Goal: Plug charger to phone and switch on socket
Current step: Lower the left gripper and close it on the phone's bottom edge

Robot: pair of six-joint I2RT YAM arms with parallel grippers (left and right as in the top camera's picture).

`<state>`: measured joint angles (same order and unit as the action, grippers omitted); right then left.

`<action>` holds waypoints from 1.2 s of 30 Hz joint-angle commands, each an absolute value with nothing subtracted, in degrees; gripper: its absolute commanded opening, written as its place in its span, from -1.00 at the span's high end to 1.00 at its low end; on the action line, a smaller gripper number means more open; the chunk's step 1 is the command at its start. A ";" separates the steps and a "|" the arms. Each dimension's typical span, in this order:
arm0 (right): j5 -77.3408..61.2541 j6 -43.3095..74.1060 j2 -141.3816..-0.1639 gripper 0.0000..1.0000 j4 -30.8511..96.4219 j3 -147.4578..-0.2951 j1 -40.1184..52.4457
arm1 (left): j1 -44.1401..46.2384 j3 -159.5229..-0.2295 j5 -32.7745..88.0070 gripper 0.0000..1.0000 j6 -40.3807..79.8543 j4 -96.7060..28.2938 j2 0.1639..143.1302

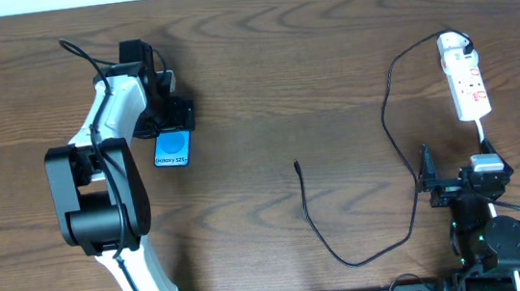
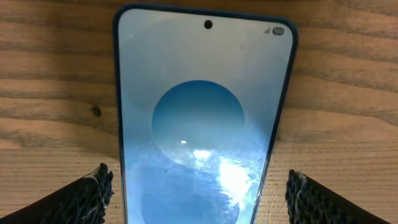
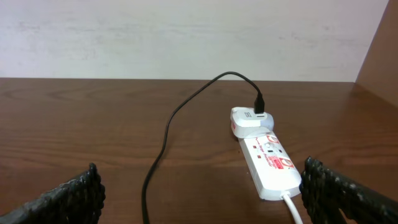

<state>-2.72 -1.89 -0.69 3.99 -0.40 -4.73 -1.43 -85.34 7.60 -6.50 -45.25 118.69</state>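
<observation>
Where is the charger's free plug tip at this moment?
In the overhead view the charger's free tip lies on the table near the centre, between the phone at left and the socket at right.

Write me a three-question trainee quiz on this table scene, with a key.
1. True or false: the free tip of the thin black cable lies on the brown wooden table, apart from the slim blue-screened phone.
2. Which arm's claw hangs over the phone? A. left B. right
3. Fill in: the white plug sits on the narrow white power strip, on the ____ arm's side.
Key: 1 true; 2 A, the left claw; 3 right.
</observation>
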 commanded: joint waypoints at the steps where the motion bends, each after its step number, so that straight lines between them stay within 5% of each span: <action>1: -2.26 -1.15 -0.27 -0.98 4.25 -0.32 -4.29 | -1.67 -85.27 7.01 -0.81 -7.68 -45.28 119.66; 36: -2.26 -1.15 -0.30 -0.99 4.23 -0.32 -4.29 | -1.67 -85.23 6.85 -0.81 -7.73 -44.14 120.57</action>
